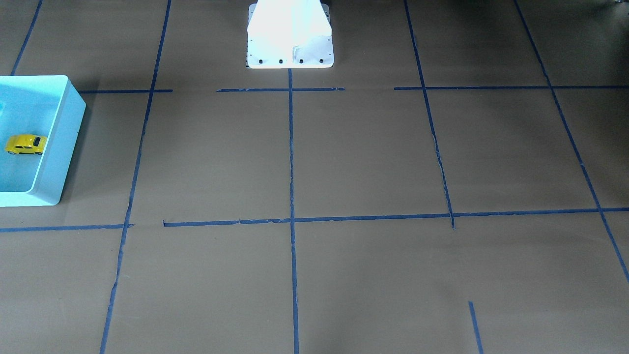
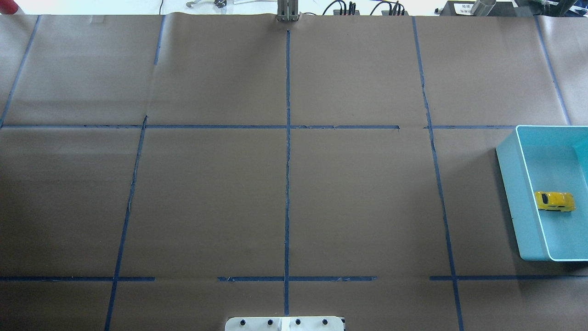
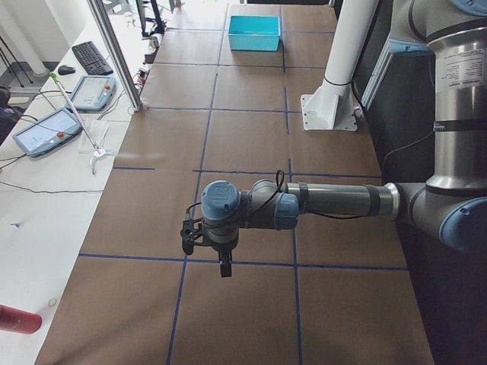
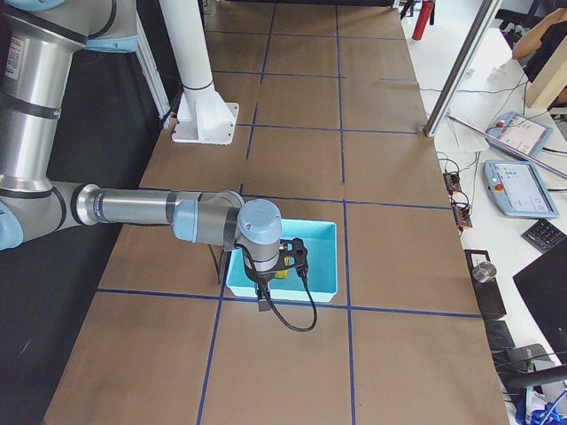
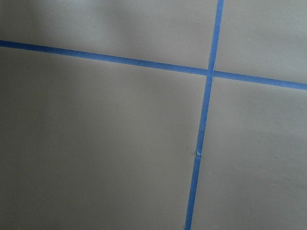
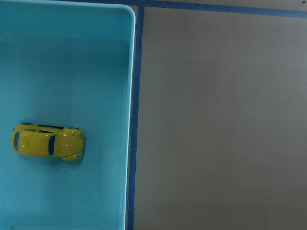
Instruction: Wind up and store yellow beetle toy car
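The right claw (image 4: 264,303) hangs just outside the blue bin (image 4: 321,255), beyond the bin's wall farthest from the left claw. It shows only in the side view, so I cannot tell if it is released or clenched; its own wrist camera shows no fingers. The yellow toy car (image 6: 48,142) stands on its wheels on the floor of the bin, and nothing grasps it. In the right wrist view the car lies to the left of the picture's middle, near the bin's wall (image 6: 129,120) but apart from it. Its long axis runs across this view, at about a right angle to that wall, with the rounded nose toward the wall. I judge that a claw coming straight down must first shift toward the car and set its fingers across the car's narrow sides. The left claw (image 3: 224,266) hangs over the bare brown worktop (image 1: 344,157) at the opposite end, well apart from the bin, and I cannot tell its state either. The right arm is clearly the nearer one for the car.
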{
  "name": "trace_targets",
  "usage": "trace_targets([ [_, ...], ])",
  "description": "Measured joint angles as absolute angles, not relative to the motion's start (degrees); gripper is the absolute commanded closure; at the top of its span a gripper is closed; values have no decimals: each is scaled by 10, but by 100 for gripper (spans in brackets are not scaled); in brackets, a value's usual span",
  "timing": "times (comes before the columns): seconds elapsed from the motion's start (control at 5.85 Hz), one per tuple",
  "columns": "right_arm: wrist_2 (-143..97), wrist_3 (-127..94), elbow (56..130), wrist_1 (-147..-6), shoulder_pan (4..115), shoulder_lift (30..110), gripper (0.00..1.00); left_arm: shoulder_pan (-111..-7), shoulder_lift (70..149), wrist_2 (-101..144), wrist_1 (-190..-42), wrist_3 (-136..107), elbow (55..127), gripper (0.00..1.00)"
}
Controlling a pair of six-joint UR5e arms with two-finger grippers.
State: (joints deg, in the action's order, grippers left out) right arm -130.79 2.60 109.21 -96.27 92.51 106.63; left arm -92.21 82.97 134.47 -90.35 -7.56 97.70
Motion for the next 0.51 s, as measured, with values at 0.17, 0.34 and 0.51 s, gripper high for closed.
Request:
trace_targets([
  [0.17,-1303,-13,1088,-963,924,1057,0,-922,830,1345,-904,-76,977,0],
  [0.34,-1303,-53,1082,-963,924,1048,0,-922,830,1345,-904,-76,977,0],
  [0.51,-1303,-112,1078,-963,920,1044,0,-922,830,1344,-904,-76,976,0],
])
